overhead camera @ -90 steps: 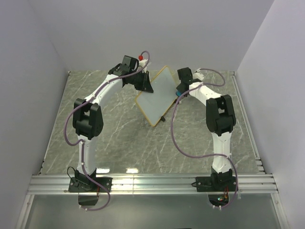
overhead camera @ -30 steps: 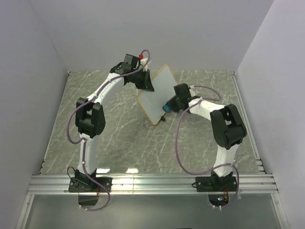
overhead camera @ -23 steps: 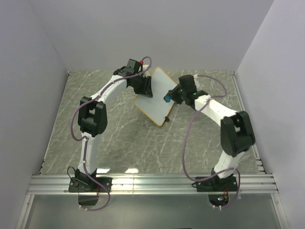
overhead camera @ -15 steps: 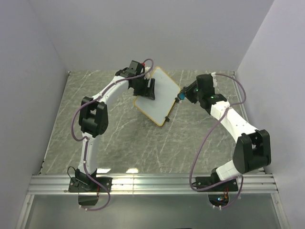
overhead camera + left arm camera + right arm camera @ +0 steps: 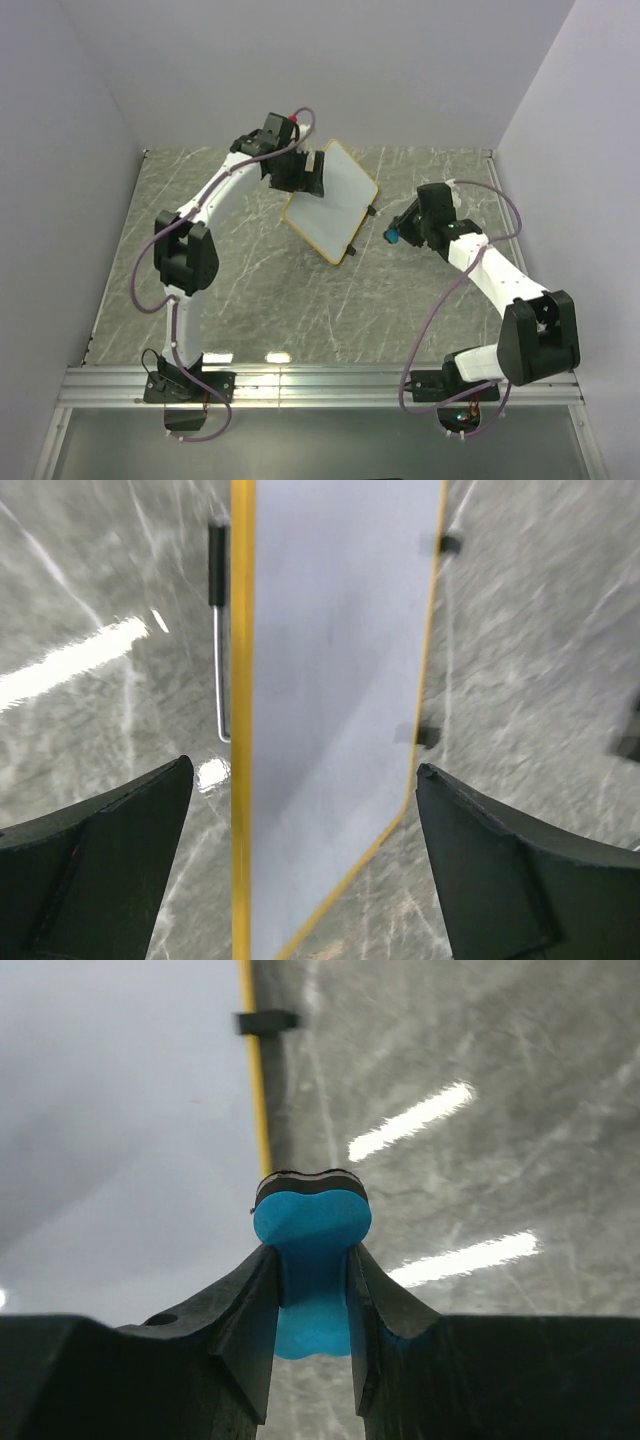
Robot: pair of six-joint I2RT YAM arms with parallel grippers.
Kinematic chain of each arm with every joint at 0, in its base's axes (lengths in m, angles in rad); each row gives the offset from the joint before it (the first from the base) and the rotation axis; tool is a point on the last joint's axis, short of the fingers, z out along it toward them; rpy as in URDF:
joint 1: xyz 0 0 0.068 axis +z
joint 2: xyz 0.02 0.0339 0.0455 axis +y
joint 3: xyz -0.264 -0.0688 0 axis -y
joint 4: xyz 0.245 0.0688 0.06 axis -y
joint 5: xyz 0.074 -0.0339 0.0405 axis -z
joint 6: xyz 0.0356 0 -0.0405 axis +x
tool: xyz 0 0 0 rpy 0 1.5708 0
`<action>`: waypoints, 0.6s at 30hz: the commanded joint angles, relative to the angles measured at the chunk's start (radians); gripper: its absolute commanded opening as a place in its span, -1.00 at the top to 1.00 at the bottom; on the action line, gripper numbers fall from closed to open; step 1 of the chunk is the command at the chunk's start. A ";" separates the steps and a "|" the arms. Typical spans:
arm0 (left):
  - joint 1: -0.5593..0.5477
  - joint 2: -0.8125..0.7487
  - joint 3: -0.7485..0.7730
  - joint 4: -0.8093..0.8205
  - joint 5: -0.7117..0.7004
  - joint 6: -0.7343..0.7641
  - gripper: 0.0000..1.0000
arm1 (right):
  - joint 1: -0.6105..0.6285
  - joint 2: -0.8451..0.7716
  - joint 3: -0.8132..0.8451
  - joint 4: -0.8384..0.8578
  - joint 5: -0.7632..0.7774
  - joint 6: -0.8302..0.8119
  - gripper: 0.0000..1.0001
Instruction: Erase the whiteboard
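The whiteboard [image 5: 328, 207], white with a tan-yellow frame, rests at an angle on the table at centre back. My left gripper [image 5: 306, 176] is open at its upper left edge. In the left wrist view the whiteboard [image 5: 335, 660] runs between the two fingers [image 5: 110, 850], which stand apart from it on both sides. My right gripper [image 5: 398, 234] hovers to the right of the board, off its face, shut on a small blue eraser [image 5: 391, 237]. The right wrist view has the eraser [image 5: 311, 1222] squeezed between the jaws, with the whiteboard [image 5: 120, 1110] to the left.
The grey marbled table [image 5: 230, 290] has walls close on the left, back and right. An aluminium rail [image 5: 320, 385] runs along its near edge. A thin wire stand [image 5: 218, 640] shows beside the board. Small black feet [image 5: 428, 735] stick out from the board's frame.
My left gripper has opened and let go of the board's edge. The right arm has swung right and nearer, taking the eraser off the board.
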 commanded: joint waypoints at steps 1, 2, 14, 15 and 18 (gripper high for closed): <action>0.009 -0.154 -0.011 0.072 -0.050 -0.040 -0.99 | -0.008 0.017 -0.024 0.002 0.027 -0.017 1.00; 0.009 -0.201 -0.028 0.094 -0.062 -0.057 -0.99 | -0.010 0.047 -0.022 0.003 0.034 -0.017 0.94; 0.037 -0.612 -0.385 0.303 -0.211 -0.180 -0.99 | -0.014 0.083 0.116 -0.083 0.093 -0.107 -0.99; 0.041 -0.628 -0.397 0.300 -0.210 -0.183 -0.99 | -0.013 0.069 0.111 -0.087 0.088 -0.112 -0.99; 0.052 -0.672 -0.442 0.281 -0.220 -0.188 -0.99 | -0.016 0.055 0.098 -0.138 0.085 -0.133 -0.99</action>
